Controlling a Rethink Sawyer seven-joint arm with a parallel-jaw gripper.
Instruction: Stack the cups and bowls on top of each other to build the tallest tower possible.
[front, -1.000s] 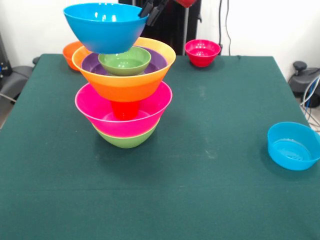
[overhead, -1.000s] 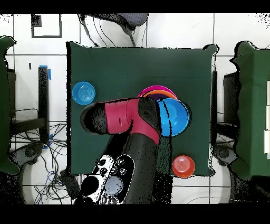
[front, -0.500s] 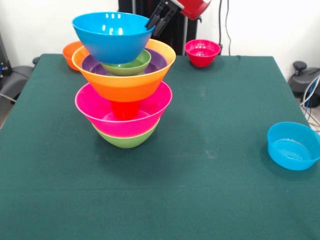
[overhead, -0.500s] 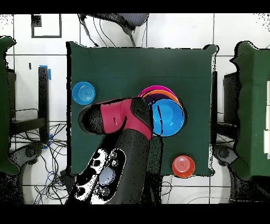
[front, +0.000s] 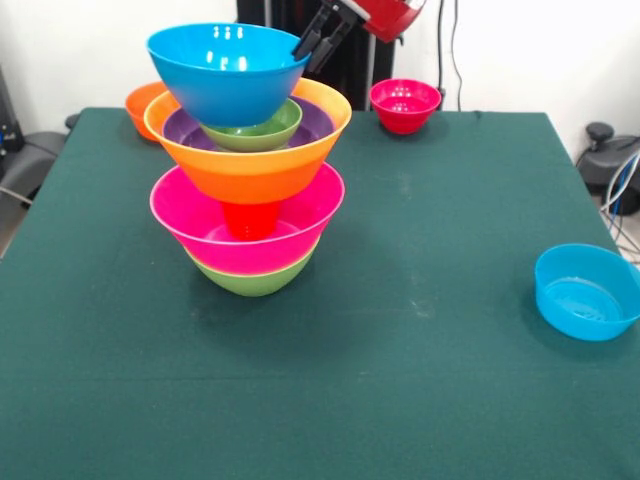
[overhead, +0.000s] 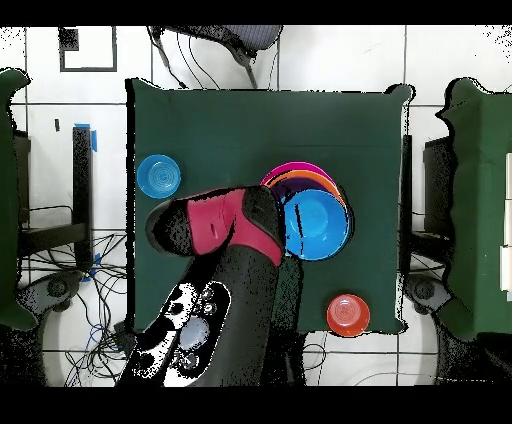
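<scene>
The gripper (front: 308, 47) pinches the rim of the blue bowl (front: 228, 72); it sits atop the tower (front: 250, 190).

- The tower (front: 248, 170) is taken as the landmark on the table (front: 400, 380).
- Two small bowls (front: 404, 105) are placed behind it, at either side.
- Another bowl (front: 586, 291) is set well apart, to its right and nearer.
- The gripper (front: 322, 38) is held at its top bowl's (front: 228, 70) rim.

Table (front: 420, 330): dark green cloth.
Centre, toward 10 o'clock: tower (front: 250, 190), green bowl (front: 255, 278) lowest.
11 o'clock: orange bowl (front: 140, 103).
1 o'clock: red bowl (front: 404, 105).
4 o'clock: blue bowl (front: 586, 292).
</scene>
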